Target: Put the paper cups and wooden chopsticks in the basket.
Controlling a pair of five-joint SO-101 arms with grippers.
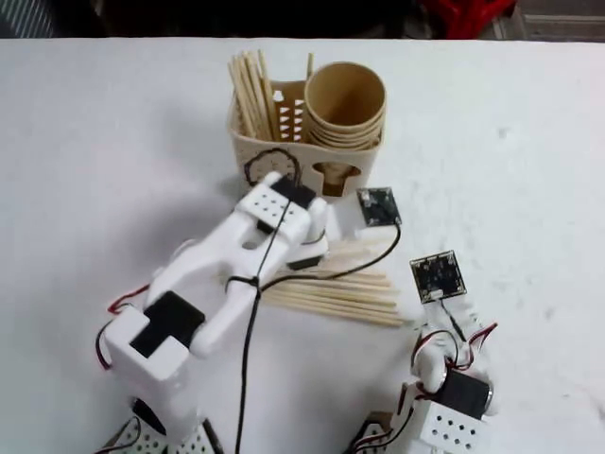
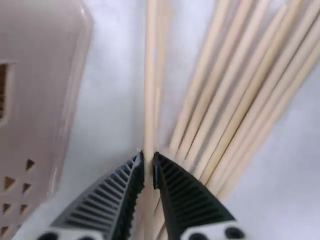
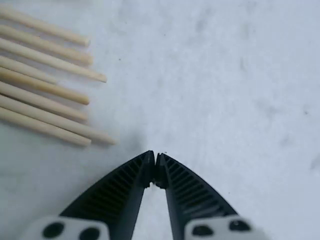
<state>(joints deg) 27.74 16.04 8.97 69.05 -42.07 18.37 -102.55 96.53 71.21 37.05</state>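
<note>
Step in hand: chopstick pickup. The left gripper is clenched on one chopstick. The pile lies just beside it, and the basket is near on its other side. The right gripper is clenched and empty. The next move probably calls for a lift, a carry over the basket, then release.

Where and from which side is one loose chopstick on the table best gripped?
Probably on its shaft, from above, one finger on each long side. The chopsticks lie flat and close together, so only their tops are free. The outer chopstick, toward the basket, lies a little apart; the left gripper is shut on it.
</note>
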